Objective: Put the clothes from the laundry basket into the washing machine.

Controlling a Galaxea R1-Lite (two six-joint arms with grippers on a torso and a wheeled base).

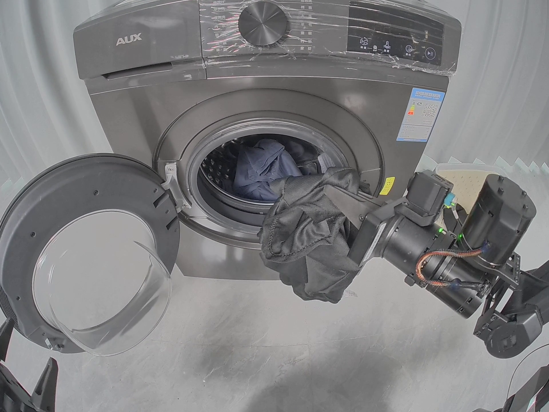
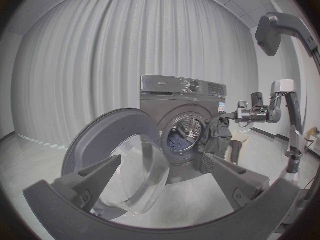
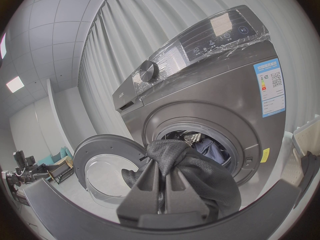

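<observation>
A grey front-loading washing machine [image 1: 263,87] stands with its round door [image 1: 68,195] swung wide open to the left. A blue garment [image 1: 263,167] lies inside the drum. My right gripper [image 1: 343,195] is shut on a black garment [image 1: 309,241], which hangs bunched in front of the lower right of the drum opening. In the right wrist view the fingers [image 3: 150,184] pinch the black garment [image 3: 200,174] just before the opening. My left gripper [image 2: 160,157] is open and holds nothing, low and well back from the door. The cream laundry basket [image 1: 474,178] stands to the right of the machine.
The door's clear glass bowl [image 1: 97,281] juts out toward me at the left. Another dark cloth [image 2: 235,150] hangs over the basket's side. Bare grey floor [image 1: 257,344] lies before the machine, and a pale curtain [image 2: 100,67] runs behind it.
</observation>
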